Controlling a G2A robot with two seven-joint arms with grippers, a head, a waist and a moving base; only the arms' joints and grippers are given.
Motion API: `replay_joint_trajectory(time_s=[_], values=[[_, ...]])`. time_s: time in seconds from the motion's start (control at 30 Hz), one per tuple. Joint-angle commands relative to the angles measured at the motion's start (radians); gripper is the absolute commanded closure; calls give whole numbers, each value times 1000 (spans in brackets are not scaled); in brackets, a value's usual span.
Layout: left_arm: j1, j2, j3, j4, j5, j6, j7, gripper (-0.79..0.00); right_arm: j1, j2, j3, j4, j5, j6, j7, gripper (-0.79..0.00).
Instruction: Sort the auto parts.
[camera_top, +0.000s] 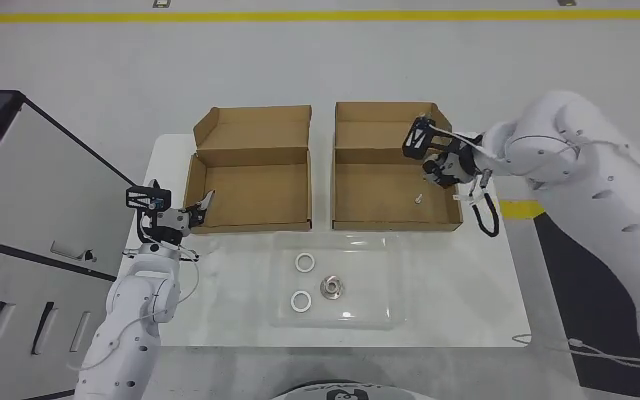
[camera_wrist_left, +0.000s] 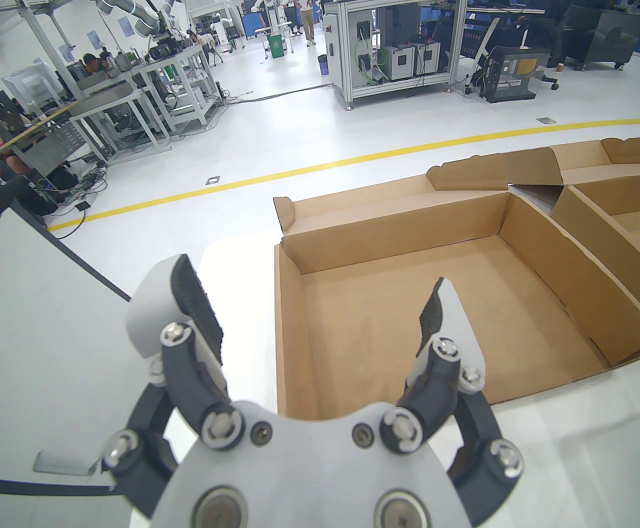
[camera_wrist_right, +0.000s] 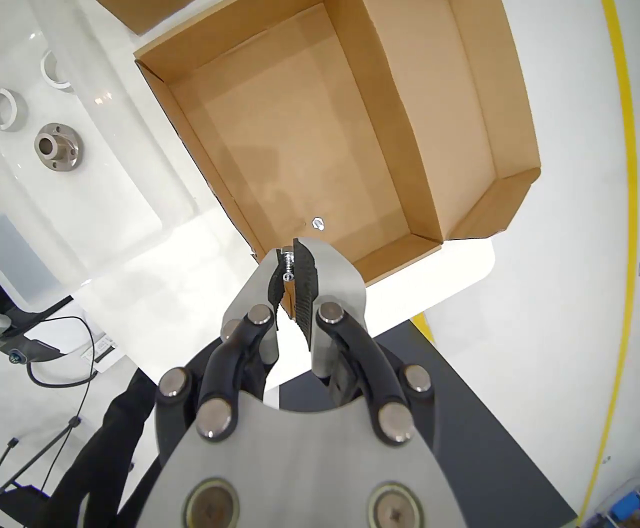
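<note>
Pinched between the right arm's jaws, close under the wrist camera, is a small silvery bolt (camera_wrist_right: 287, 264). The jaws are pressed together on it, and only a short threaded length shows between the black pads (camera_wrist_right: 305, 280). They hang over a corner of the right cardboard box (camera_wrist_right: 425, 125), which in the top view sits in the upper right of centre (camera_top: 380, 190), the arm coming in across its right-hand wall. On that box's floor, apart from the held one, lies a second bolt (camera_wrist_right: 318, 223), toward the lower right corner of the box in the top view (camera_top: 418, 197).

Below the two boxes in the top view, a clear tray (camera_top: 395, 250) holds two white rings (camera_top: 305, 262) (camera_top: 300, 300), one above the other. Just to their right is a flanged metal hub (camera_top: 331, 288). The right wrist view shows the hub at its left edge (camera_wrist_right: 56, 146).

Beside the right box, a narrow gap apart, stands the left cardboard box (camera_top: 250, 195), lid flap folded back, its floor bare (camera_wrist_left: 375, 300). The left arm's jaws are spread wide, holding nothing, at that box's lower left corner in the top view. One finger (camera_wrist_left: 445, 320) is over the box floor and the other (camera_wrist_left: 165, 295) is outside its wall.

Everything rests on a white counter (camera_top: 450, 290).
</note>
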Motion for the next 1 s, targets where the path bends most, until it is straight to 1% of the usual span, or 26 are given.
replay_joint_trajectory(time_s=[0.0, 0.17, 0.37, 0.7, 0.97], values=[[0, 0, 0, 0, 0, 0, 0, -785, 10, -5, -31, 11, -22, -9, -9, 0], [0, 0, 0, 0, 0, 0, 0, -785, 28, -26, -93, 50, -58, -32, -32, 0], [0, 0, 0, 0, 0, 0, 0, -785, 62, -61, -165, 92, -89, -54, -55, 0], [0, 0, 0, 0, 0, 0, 0, -785, 134, -129, -296, 174, -86, -94, -94, 0], [0, 0, 0, 0, 0, 0, 0, -785, 149, -178, -374, 230, -94, -102, -102, 0]])
